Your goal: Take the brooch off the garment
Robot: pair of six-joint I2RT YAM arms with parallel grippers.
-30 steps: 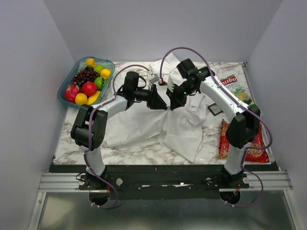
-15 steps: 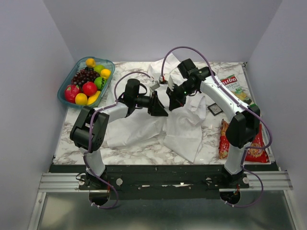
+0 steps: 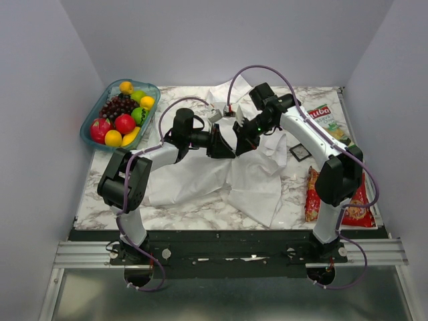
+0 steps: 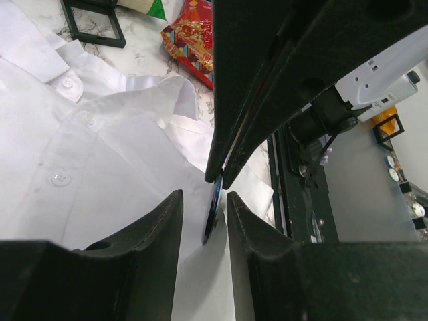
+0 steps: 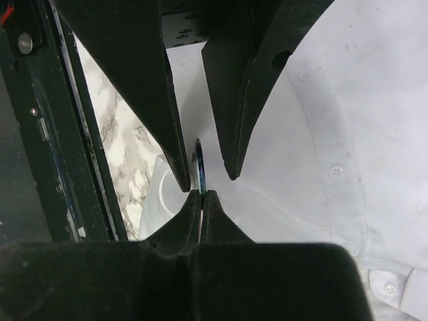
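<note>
The left jaws have been narrowed over the last second from a wider set to about a quarter open. They now straddle the brooch [image 4: 212, 217], which is seen edge-on between them with a sliver of gap on either side, so nothing is gripped by them yet. The right jaws are kept fully shut, their tips touching the brooch's edge. The brooch itself appears to be pinched there and held up off the desk [image 3: 194, 215]. The left arm [image 3: 167, 144] has been brought slightly right and nearer, towards the right arm [image 3: 301, 130]. The brooch is held above the garment, near the middle of the desk. The grasp is judged to be under way. Full closure, then a release by the right jaws, is still wanted.
</note>
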